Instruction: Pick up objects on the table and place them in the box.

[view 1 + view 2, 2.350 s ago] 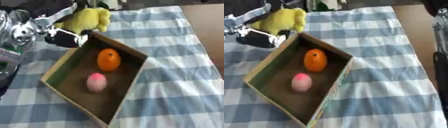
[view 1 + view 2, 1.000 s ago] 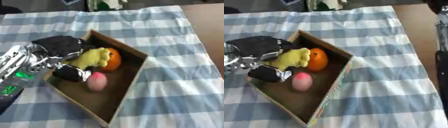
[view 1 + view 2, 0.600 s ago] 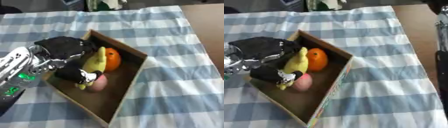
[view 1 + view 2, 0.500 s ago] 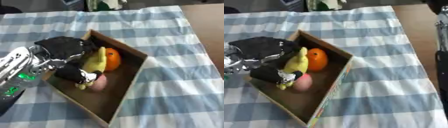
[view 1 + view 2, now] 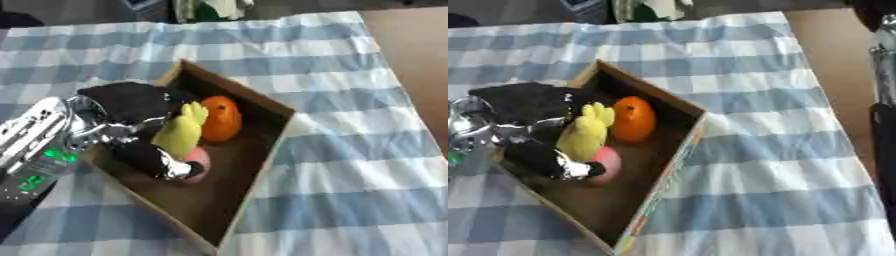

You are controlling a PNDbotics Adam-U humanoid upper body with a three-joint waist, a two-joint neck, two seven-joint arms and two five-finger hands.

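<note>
Blue-white checked tablecloth (image 5: pixel 350 165); brown cardboard box (image 5: pixel 262 150) holds orange ball (image 5: pixel 220 118), pink ball (image 5: pixel 199 161); left hand (image 5: pixel 131 107) letting go of yellow plush toy (image 5: pixel 181 132).

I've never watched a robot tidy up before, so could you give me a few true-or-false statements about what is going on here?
1. The robot's left hand is letting go of a yellow soft toy inside the brown cardboard box. True.
2. The round orange fruit lies on the cloth outside the box. False: it is in the box.
3. A pink egg-shaped object sits in the box. True.
4. The tablecloth is plain red. False: it is blue and white checked.
5. The box is empty. False: it holds the fruit and the pink object.
</note>
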